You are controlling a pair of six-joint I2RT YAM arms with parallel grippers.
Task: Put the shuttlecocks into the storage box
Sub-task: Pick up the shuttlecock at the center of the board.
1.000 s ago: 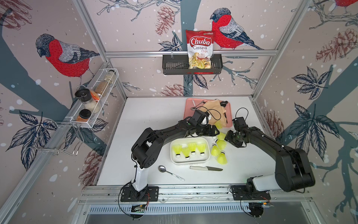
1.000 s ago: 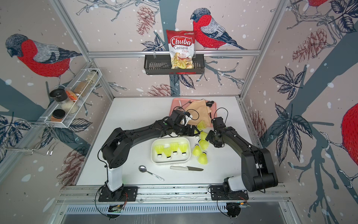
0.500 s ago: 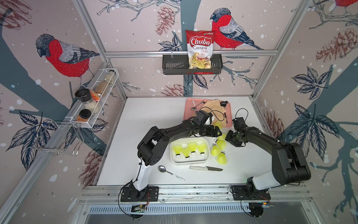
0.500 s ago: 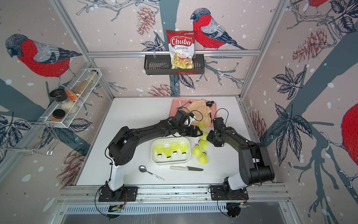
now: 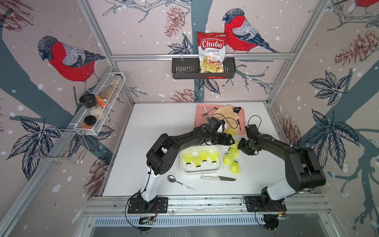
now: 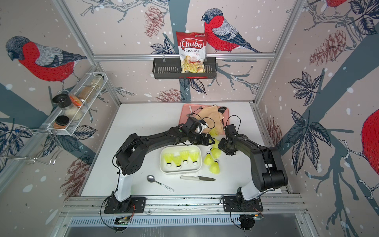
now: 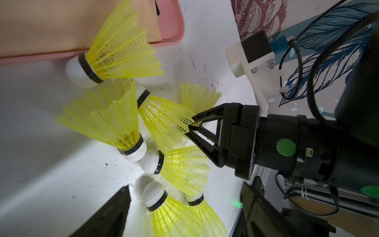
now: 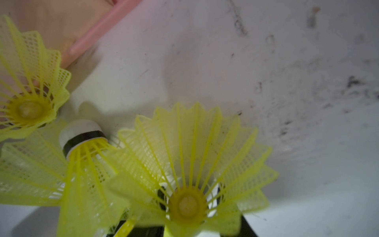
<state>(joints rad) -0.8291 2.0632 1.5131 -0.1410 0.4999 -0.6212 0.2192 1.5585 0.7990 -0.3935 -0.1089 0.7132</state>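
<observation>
Now | right hand [image 7: 192,124] closing on skirt edge of one shuttlecock [image 7: 164,121], on table [image 5: 164,123] near box [image 5: 202,172] | left hand [image 5: 228,140] apart, empty | advice: lift slowly, thin skirt may slip; release low over box.

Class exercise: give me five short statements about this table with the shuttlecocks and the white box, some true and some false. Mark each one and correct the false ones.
1. Four shuttlecocks stand in the storage box. True.
2. The knife lies inside the box. False: it lies on the table, beside the box.
3. The right hand is closing on the skirt edge of a loose shuttlecock. True.
4. The chips bag lies on the table. False: it stands in the black basket on the back wall.
5. Every shuttlecock is in the box. False: a cluster of them lies on the table beside it.
</observation>
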